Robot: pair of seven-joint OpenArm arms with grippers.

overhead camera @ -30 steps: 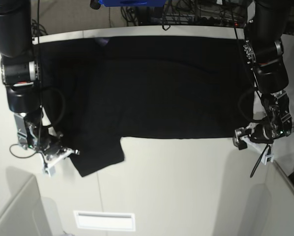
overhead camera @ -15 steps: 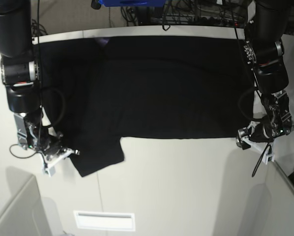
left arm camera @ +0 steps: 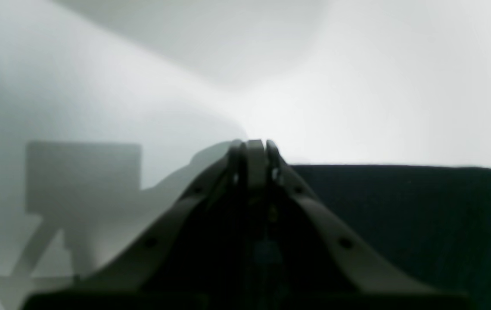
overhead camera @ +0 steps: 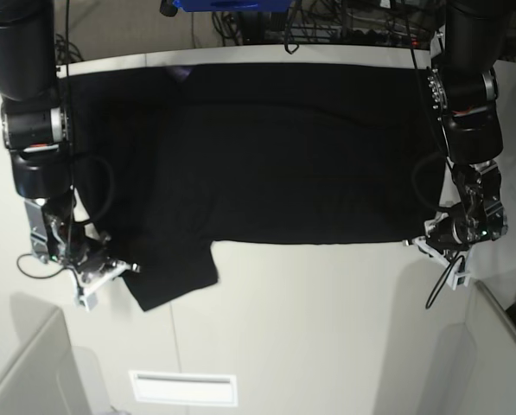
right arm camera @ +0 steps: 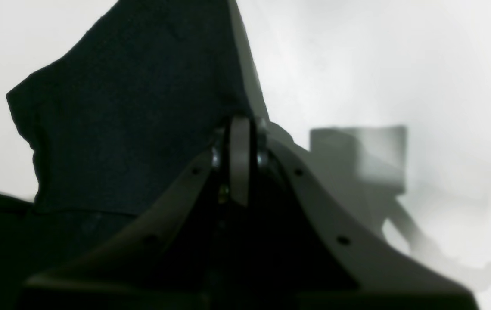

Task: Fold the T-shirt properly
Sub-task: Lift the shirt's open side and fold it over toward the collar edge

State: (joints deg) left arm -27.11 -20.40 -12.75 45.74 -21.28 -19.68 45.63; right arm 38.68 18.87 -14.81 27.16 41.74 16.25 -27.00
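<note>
Claw on the left arm (overhead camera: 420,243): jaws pressed together at the near right corner of the T-shirt (overhead camera: 266,156), low on the surface (overhead camera: 327,328). Left wrist view shows the tips (left arm camera: 252,150) shut just at the straight black hem; whether cloth is actually caught between them cannot be told.

Right claw (overhead camera: 119,270): jaws shut, pinching the shirt's edge at the shoulder end of the sleeve (overhead camera: 175,281) that juts toward the near edge. Right wrist view shows black cloth bunched at the closed tips (right arm camera: 240,142).

T-shirt lies spread flat, plain black side up, across the far half of the surface, hem to the right.

Judgement: both corners want lifting together and evenly. Confirm the left grip has both layers before rising; a thin bite may slip. Keep the cloth taut between the arms to avoid creases.
</note>
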